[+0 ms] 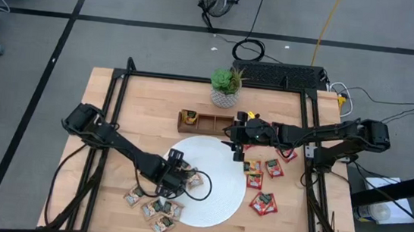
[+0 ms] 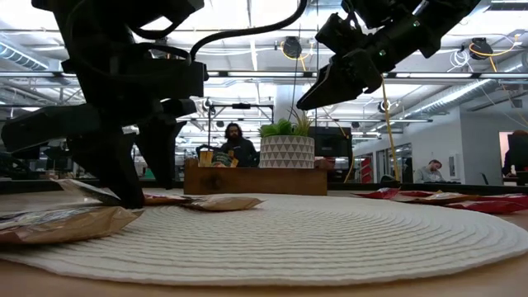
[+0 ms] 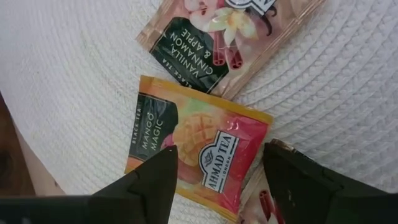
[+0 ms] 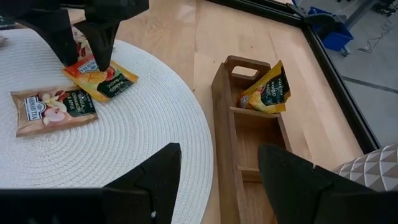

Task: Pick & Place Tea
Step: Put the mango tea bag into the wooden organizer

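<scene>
My left gripper (image 3: 221, 168) is open and points down over the left part of the white round plate (image 1: 218, 201). Its fingers stand at the two sides of an orange Mango Magic tea sachet (image 3: 205, 149) that lies flat on the plate. A tan vanilla sachet (image 3: 211, 43) lies flat on the plate just beside it. My right gripper (image 4: 217, 180) is open and empty, raised above the plate's far edge next to the wooden tray (image 4: 249, 143). One orange sachet (image 4: 267, 90) leans in the tray's end compartment. My left gripper comes at the Mango Magic sachet from above, one fingertip (image 3: 165, 165) over its edge and the other (image 3: 280, 162) just off its opposite edge. I cannot tell whether the fingers touch it. The sachet lies flat on the plate.
Several red sachets (image 1: 262, 175) lie on the table right of the plate, and several tan ones (image 1: 154, 206) at its near left. A potted plant (image 1: 225, 87) stands behind the tray (image 1: 210, 122). A black frame (image 1: 122, 85) borders the table. People sit in the room beyond.
</scene>
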